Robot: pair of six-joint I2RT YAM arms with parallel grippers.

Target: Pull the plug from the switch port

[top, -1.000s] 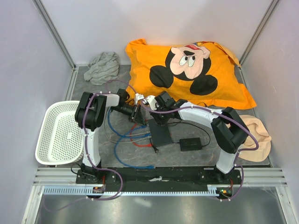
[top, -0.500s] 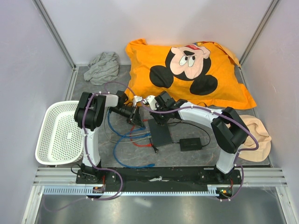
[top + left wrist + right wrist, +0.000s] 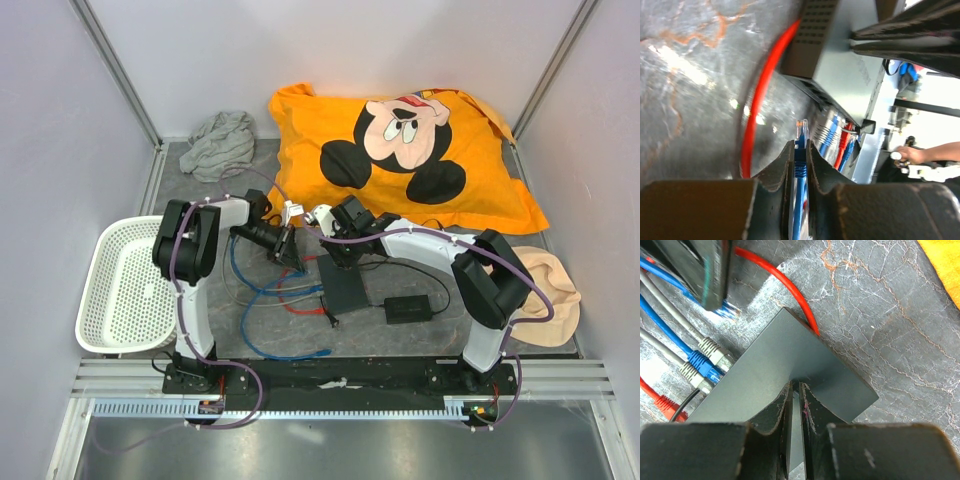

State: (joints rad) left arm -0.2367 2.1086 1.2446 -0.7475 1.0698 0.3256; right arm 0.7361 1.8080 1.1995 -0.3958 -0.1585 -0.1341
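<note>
— Where's the switch (image 3: pixel 344 287)?
— At the centre of the top view, on the grey tabletop (image 3: pixel 400 337), just below where the two arms meet. A brick (image 3: pixel 408 308) sits just right of it. The basket (image 3: pixel 100 290) is at the left edge and the orange pillow (image 3: pixel 300 150) fills the upper right.
— What are the right jaws doing?
— They're shut and pressing down on top of the switch. In the right wrist view their closed tips rest on it near the centre, with the dark top face (image 3: pixel 785 360) spreading up from there. I can't tell whether it lies fully flat.
— And the left jaws?
— They're closed on a blue plug (image 3: pixel 801 131). In the left wrist view they squeeze its ribbed boot at lower centre, and the clear tip sticks out past them.
— Is that plug in a port?
— No. Its tip is free, near the socket edge but apart from it. The right wrist view shows the same thing, with the plug tip (image 3: pixel 728 310) at upper left, away from the switch's corner.
— Is anything else plugged in?
— Grey plugs (image 3: pixel 715 347), another blue one and a red one sit along the socket edge at lower left in that view. A red cable (image 3: pixel 757 105) curves over the tabletop beside the switch.
</note>
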